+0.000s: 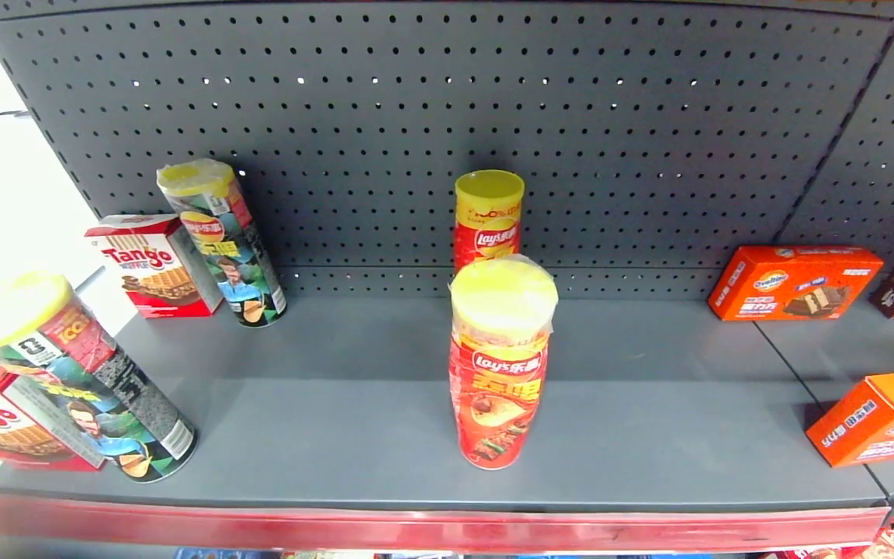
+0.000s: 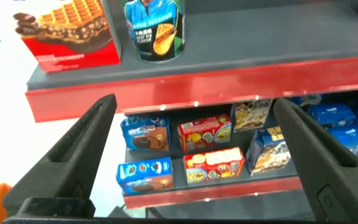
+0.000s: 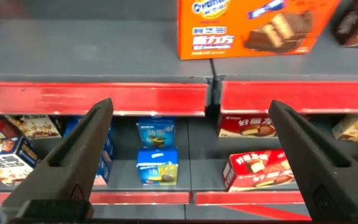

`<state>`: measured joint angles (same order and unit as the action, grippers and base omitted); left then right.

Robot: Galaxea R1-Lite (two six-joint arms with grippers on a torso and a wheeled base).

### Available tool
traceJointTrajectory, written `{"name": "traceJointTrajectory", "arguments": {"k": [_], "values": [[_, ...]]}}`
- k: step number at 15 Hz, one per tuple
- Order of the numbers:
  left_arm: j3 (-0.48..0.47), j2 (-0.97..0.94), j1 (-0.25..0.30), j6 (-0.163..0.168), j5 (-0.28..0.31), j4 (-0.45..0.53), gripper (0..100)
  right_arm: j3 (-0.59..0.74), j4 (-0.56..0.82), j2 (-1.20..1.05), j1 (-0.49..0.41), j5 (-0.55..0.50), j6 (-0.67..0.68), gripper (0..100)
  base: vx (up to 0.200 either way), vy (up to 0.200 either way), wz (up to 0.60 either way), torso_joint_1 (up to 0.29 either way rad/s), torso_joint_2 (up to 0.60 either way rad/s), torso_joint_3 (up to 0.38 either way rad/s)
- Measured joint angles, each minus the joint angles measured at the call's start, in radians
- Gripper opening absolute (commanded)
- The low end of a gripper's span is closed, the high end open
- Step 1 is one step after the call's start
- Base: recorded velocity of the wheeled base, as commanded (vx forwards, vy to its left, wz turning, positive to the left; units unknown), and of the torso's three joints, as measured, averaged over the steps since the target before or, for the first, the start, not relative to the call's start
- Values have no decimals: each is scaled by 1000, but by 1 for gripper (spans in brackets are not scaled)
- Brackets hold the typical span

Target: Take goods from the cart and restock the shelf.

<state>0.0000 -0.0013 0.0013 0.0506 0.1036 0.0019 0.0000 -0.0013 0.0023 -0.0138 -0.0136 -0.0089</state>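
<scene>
Chip can (image 1: 499,365) upright, front of shelf (image 1: 649,419)

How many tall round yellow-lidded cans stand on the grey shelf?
4: front red can and rear red can mid-shelf; front dark can and rear dark can at left.

head: high, down onto shelf (image 1: 649,419) | wrists: lower, facing its red front edge (image 2: 229,92)
</scene>
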Motion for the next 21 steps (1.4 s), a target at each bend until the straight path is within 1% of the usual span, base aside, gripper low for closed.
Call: {"name": "traceJointTrajectory", "arguments": {"k": [9, 16, 18, 21], "values": [[0, 0, 0, 7, 3, 0, 100, 0, 0, 0, 0, 0, 0, 100, 0, 0, 0, 0, 0, 0], [0, 0, 0, 0, 2, 0, 100, 0, 0, 0, 0, 0, 0, 100, 0, 0, 0, 0, 0, 0], [0, 0, 0, -8, -5, -1, 100, 0, 0, 0, 0, 0, 0, 100, 200, 0, 0, 2, 5, 0], [0, 0, 0, -12, -6, 0, 100, 0, 0, 0, 0, 0, 0, 100, 0, 0, 0, 0, 0, 0]]}}
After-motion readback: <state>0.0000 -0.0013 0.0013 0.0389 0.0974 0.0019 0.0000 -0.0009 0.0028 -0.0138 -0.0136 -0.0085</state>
